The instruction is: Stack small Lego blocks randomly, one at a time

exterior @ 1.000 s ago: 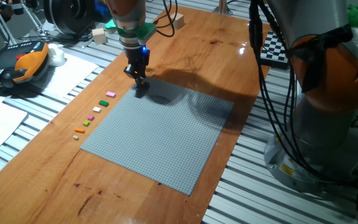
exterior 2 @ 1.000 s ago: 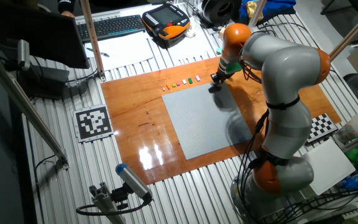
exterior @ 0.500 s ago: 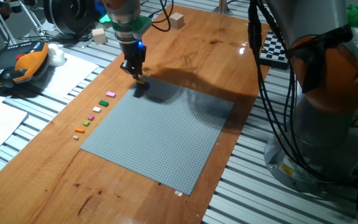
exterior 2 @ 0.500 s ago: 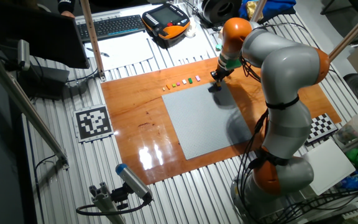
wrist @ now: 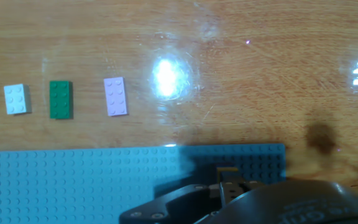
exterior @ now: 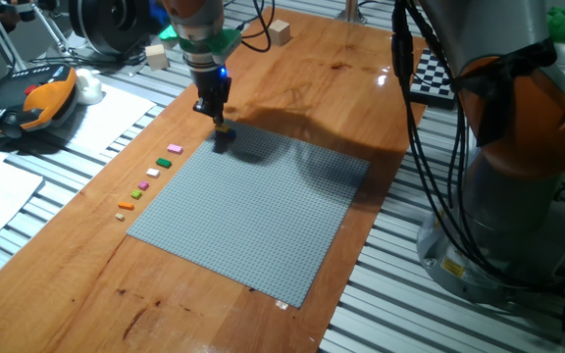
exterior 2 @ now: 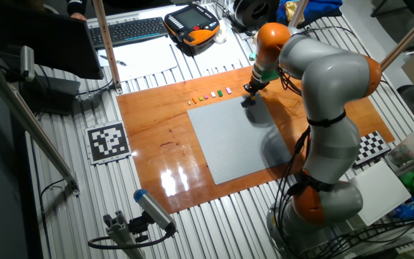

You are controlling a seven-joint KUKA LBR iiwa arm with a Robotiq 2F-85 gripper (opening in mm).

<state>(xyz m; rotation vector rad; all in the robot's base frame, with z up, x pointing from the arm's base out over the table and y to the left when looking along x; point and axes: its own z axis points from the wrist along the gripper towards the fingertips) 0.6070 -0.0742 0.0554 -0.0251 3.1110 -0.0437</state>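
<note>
My gripper (exterior: pixel 220 120) hangs just above the far corner of the grey baseplate (exterior: pixel 263 211); it also shows in the other fixed view (exterior 2: pixel 250 91). In the hand view the fingertips (wrist: pixel 229 182) stand close together over that corner, and a tiny yellowish Lego block (wrist: pixel 227 168) shows just under their tips. It shows as a speck in one fixed view (exterior: pixel 223 124). Several small Lego blocks lie in a row on the wood beside the plate: lilac (wrist: pixel 115 96), green (wrist: pixel 61 99) and white (wrist: pixel 16 99). The row runs from pink (exterior: pixel 175 149) to tan (exterior: pixel 126 206).
One wooden cube stands at the far end of the wooden table, another on the slatted bench beside it. An orange teach pendant (exterior: pixel 27 103) lies to the left on the slatted bench. The arm's base (exterior: pixel 503 196) stands to the right of the baseplate.
The gripper has hardly moved above the baseplate's far corner over the last second. The row of blocks has not moved.
</note>
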